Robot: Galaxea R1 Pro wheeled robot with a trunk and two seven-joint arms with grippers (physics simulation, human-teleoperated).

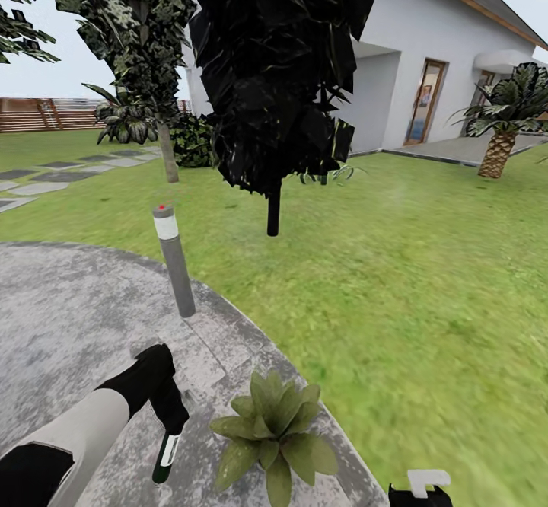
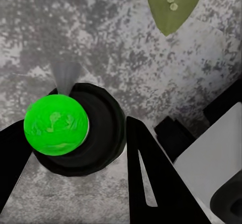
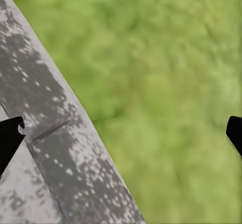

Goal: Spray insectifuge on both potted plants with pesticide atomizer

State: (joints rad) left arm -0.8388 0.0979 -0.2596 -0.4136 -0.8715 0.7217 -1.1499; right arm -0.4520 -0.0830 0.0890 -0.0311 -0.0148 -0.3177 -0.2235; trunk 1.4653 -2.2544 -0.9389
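— Head view: where's the bottle (image 1: 165,455)?
— Clamped in the left gripper (image 1: 169,429), hanging over the patio (image 1: 68,317) beside the plant (image 1: 274,432). Right gripper (image 3: 121,133) spread wide, empty.
— Handling?
— Probably light, stiff, slick; grip mid-body, below the top.

Ahead of me a green lawn (image 1: 396,279) fills the frame's right. At lower left lies mottled grey paving (image 1: 68,317) with a grey bollard lamp (image 1: 174,261). A dark tree (image 1: 278,73) stands centre, a white house (image 1: 441,58) upper right, a wooden fence (image 1: 42,115) far left.
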